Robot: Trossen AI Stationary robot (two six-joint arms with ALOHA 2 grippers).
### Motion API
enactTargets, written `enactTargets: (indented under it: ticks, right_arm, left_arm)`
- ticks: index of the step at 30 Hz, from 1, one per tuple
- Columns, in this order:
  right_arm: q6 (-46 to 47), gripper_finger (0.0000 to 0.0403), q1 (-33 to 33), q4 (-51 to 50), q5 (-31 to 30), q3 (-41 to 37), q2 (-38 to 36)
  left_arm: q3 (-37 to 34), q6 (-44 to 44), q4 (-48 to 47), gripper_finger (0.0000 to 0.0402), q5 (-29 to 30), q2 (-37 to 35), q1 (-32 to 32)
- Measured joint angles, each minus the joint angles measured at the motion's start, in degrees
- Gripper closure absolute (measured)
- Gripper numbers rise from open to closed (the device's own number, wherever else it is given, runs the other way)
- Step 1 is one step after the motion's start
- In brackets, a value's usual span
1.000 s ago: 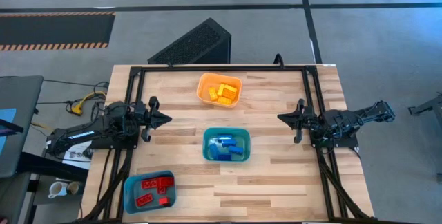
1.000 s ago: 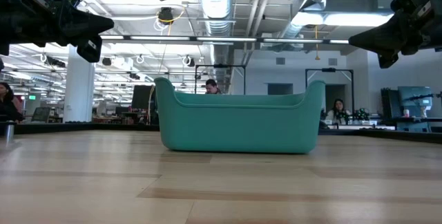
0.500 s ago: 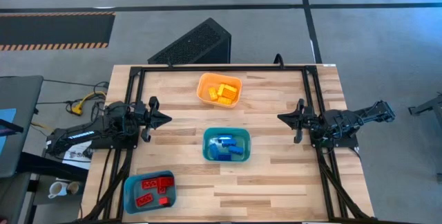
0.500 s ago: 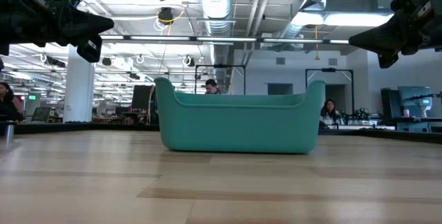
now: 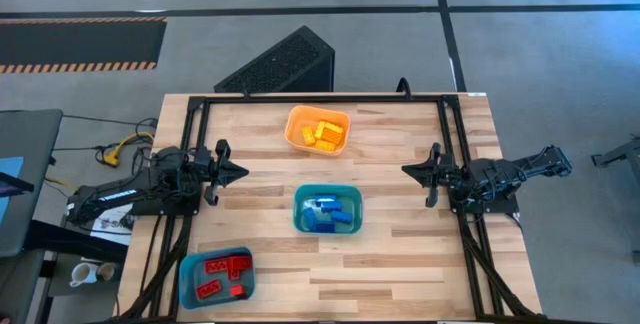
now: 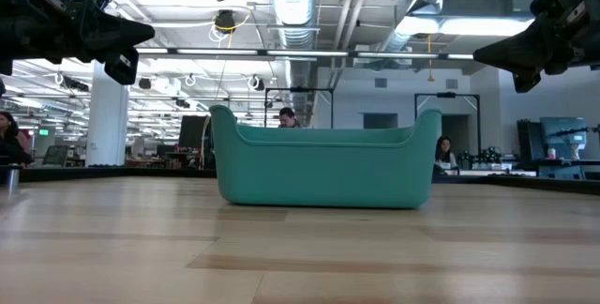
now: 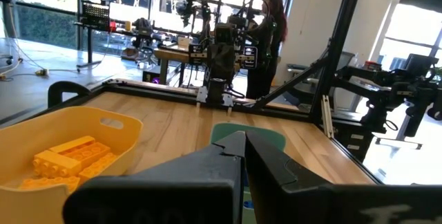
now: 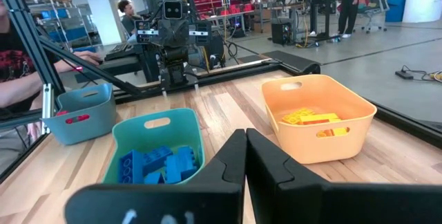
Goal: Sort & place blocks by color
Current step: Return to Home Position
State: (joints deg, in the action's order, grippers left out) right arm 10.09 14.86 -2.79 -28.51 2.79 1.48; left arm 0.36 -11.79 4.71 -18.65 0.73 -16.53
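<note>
a light wooden butcher-block table [image 5: 400, 264] is bordered by a black metal tube frame [image 5: 320, 97]. three rectangular plastic bins stand on it, well apart: an orange bin [image 5: 290, 129] near the upper edge in the high view, a teal bin [image 5: 327, 189] at the centre, and a blue bin [image 5: 185, 279] at the lower-left corner. on the grey floor beyond the table lie a dark slatted box [image 5: 280, 64] and an orange-and-black hazard strip [image 5: 80, 44]. in the low view, a person [image 6: 288, 116] shows behind the teal bin and a seated person [image 6: 443, 152] to its right.
</note>
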Motion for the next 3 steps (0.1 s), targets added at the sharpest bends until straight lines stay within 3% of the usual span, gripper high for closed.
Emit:
enactTargets:
  ticks: [3]
  right_arm:
    - [0.00,0.0375,0.02,0.00,0.00,-0.02,0.00]
  left_arm:
    - [0.00,0.00,-0.02,0.0401,0.00,0.01,0.00]
